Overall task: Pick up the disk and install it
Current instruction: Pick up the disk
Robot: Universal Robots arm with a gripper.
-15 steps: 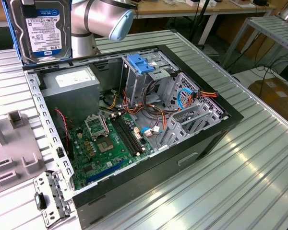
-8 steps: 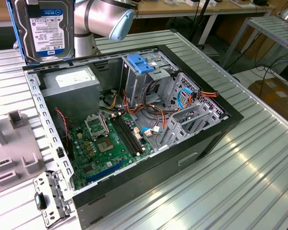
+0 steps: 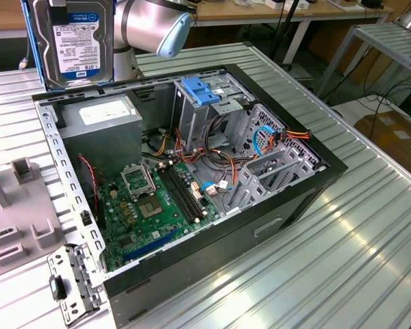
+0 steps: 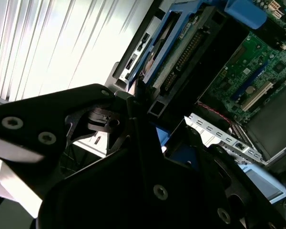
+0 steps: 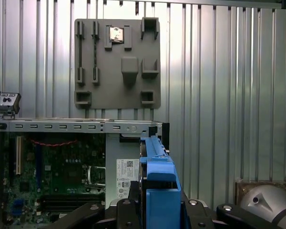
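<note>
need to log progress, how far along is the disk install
Done: the pick-up; the disk hangs in the air over the open computer case. In hand: the gripper is shut on its flat faces. Left: installing; the disk is not yet in the drive cage.

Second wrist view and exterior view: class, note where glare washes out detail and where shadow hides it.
In the second wrist view, glare bleaches the ribbed table near white, and the black gripper sits in shadow; in the exterior view, light falls evenly on the disk, the computer case dimmer inside.
</note>
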